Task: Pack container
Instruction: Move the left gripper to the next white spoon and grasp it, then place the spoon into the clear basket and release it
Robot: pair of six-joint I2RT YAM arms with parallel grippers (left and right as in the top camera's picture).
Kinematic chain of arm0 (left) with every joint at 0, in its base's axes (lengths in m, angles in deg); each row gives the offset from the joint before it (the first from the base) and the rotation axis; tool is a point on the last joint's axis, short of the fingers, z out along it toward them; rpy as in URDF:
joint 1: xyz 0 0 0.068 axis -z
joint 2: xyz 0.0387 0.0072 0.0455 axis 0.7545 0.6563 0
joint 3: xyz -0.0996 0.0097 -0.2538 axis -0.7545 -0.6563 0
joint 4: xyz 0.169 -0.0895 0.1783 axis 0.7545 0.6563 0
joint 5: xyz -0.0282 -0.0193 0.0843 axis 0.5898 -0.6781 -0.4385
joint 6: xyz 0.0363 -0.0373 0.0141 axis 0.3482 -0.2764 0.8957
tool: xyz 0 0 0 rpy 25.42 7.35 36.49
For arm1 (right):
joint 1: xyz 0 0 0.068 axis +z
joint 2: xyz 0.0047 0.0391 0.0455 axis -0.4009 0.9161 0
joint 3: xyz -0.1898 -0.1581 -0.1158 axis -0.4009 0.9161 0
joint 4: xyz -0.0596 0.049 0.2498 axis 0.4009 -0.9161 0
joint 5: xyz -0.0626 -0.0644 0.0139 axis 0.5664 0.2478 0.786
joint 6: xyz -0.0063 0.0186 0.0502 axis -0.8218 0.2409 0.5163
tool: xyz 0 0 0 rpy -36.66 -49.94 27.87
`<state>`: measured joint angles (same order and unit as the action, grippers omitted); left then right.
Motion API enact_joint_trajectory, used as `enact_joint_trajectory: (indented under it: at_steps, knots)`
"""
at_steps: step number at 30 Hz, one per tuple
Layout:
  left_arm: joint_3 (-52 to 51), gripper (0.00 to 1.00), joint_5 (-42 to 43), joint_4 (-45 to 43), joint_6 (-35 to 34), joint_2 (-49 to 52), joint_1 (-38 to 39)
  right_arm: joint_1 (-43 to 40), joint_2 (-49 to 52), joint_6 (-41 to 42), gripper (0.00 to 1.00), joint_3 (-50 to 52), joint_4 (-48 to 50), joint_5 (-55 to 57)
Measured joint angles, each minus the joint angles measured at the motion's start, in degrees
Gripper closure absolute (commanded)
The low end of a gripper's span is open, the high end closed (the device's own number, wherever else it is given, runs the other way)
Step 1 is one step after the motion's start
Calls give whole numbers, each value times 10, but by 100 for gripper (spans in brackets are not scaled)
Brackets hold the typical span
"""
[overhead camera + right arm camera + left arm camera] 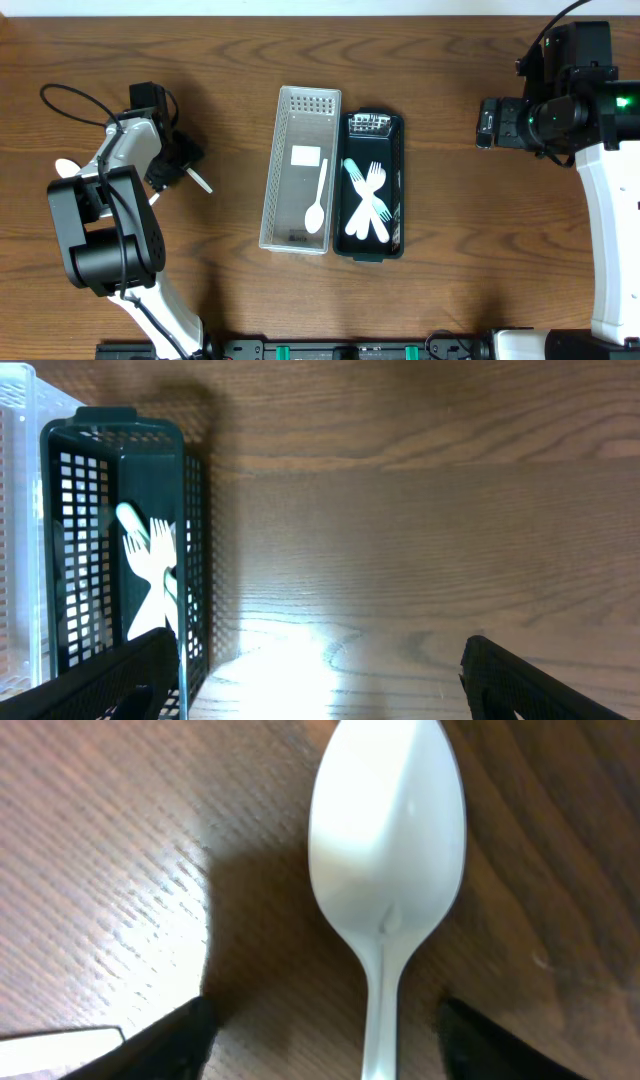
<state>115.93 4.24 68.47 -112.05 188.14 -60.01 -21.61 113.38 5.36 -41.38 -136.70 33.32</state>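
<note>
A brown wood-grain table (450, 260) fills the overhead view, with a pale strip of wall or floor along its far edge. At its middle two long bins stand side by side, touching. The clear perforated bin (290, 130) holds one white plastic spoon (317, 198) and a white label. The dark mesh basket (396, 150) holds white plastic forks (368, 205) lying crossed.

The left arm bends in over the table's left part, well apart from the bins, with the left gripper (185, 165) low over the wood. In its wrist view a loose white spoon (388, 830) lies flat on the table. Its handle runs back between the two dark fingers (175, 1040). Bare wood shows on either side of the handle, so the jaws stand apart around it without gripping.

The right arm reaches in from the table's right edge. The right gripper (325, 680) hangs over bare wood beside the dark basket, its jaws spread wide and holding nothing.
</note>
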Motion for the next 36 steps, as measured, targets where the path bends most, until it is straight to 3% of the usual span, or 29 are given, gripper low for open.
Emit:
enact_joint_trajectory:
  at_steps: [4,12,20,28,32,36]
  knots:
    - [0,66,0,-1,-3,0,0,0,0,0,7,0,0,0]
    - [0,94,0,3,-4,0,0,0,0,0,7,0,0,0]
    - [0,94,0,9,-5,0,0,0,0,-1,7,0,0,0]
    - [-6,94,0,83,7,-28,5,0,0,-2,7,0,2,0]
    - [-13,94,0,127,25,-125,38,0,0,-2,7,0,3,0]
    - [-12,94,0,162,44,-268,127,0,0,-2,7,0,3,0]
